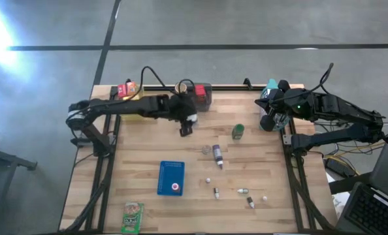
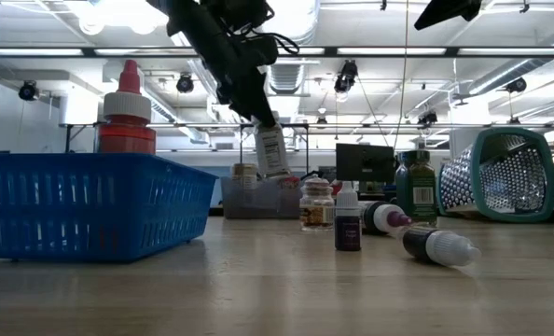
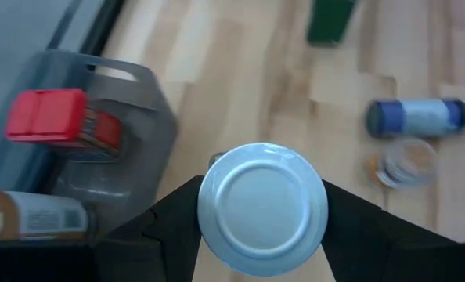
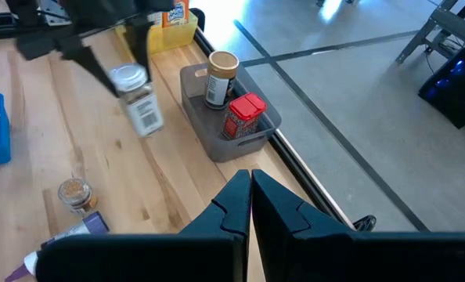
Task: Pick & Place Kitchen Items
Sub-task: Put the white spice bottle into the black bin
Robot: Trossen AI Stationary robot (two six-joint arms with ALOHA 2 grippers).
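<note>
My left gripper [image 1: 186, 124] is shut on a small labelled spice jar [image 4: 141, 106] with a pale round cap [image 3: 262, 207]. It holds the jar in the air above the wood table, just to the near side of the grey bin [image 1: 198, 95]. In the low view the jar [image 2: 270, 149] hangs tilted, well above the tabletop. The grey bin [image 4: 225, 117] holds a red-lidded tin [image 4: 245, 114] and a brown-lidded jar [image 4: 220, 77]. My right gripper [image 4: 250, 188] is shut on nothing and waits, raised, at the table's right edge [image 1: 268, 121]. My left gripper pinches the jar between its two fingers at the cap end [image 3: 209, 211], one finger [image 3: 170, 219] on each side of the round cap. The fingers slant down from the table's left. The jar hangs below them, tilted and clear of the table.
A green bottle [image 1: 238, 131], a small jar [image 1: 207, 149] and a lying purple-capped bottle [image 1: 217, 155] are at mid-table. A blue basket [image 1: 171, 177], a green packet [image 1: 133, 217] and tiny bottles [image 1: 243, 191] are nearer. A yellow bin [image 1: 132, 91] stands far left. A teal-trimmed metal grater lies at the right.
</note>
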